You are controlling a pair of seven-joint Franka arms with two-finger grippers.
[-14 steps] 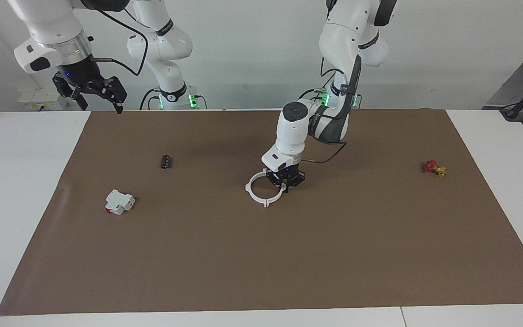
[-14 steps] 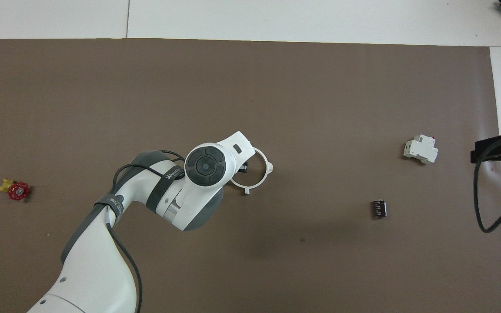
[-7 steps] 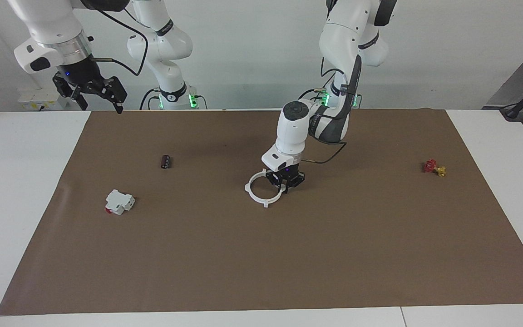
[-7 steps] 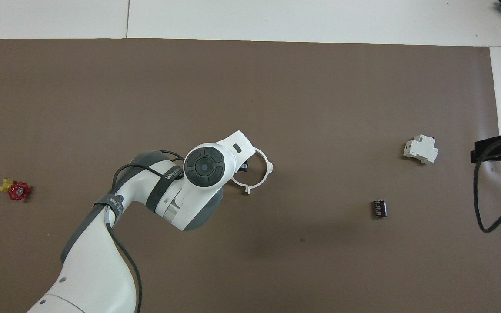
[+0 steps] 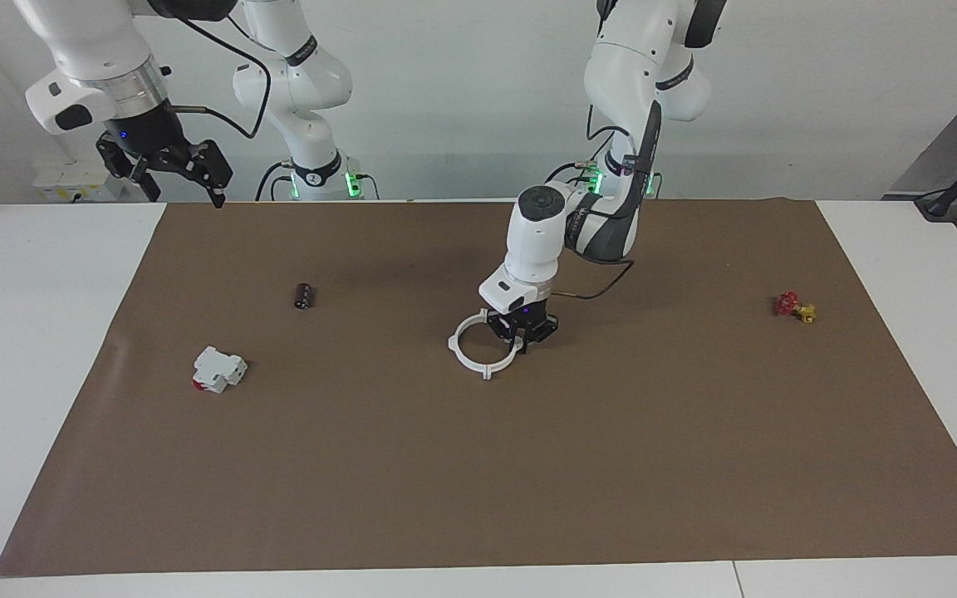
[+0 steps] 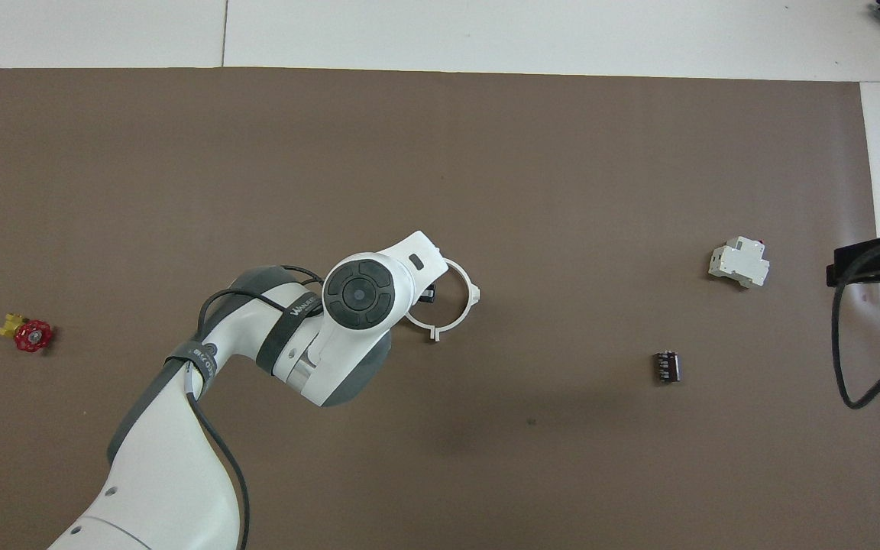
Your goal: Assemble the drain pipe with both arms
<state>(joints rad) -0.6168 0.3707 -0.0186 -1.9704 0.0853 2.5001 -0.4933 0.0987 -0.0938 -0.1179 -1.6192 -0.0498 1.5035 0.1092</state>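
Note:
The drain pipe (image 5: 466,359) lies as one whole white ring with small tabs near the middle of the brown mat (image 5: 478,465). It also shows in the overhead view (image 6: 464,309). My left gripper (image 5: 522,332) is down at the ring's rim, on the side toward the left arm's end of the table. In the overhead view the left arm's wrist covers the left gripper (image 6: 423,292) and part of the ring. My right gripper (image 5: 188,170) waits open and empty, up over the middle of the mat's edge at the right arm's end; it also shows in the overhead view (image 6: 879,263).
A blocky white part with a red end (image 5: 218,370) and a small dark cylinder (image 5: 303,295) lie toward the right arm's end. A red and yellow valve (image 5: 794,306) lies toward the left arm's end. White table surrounds the mat.
The left arm's wrist has not moved. The ring and the right arm hold still.

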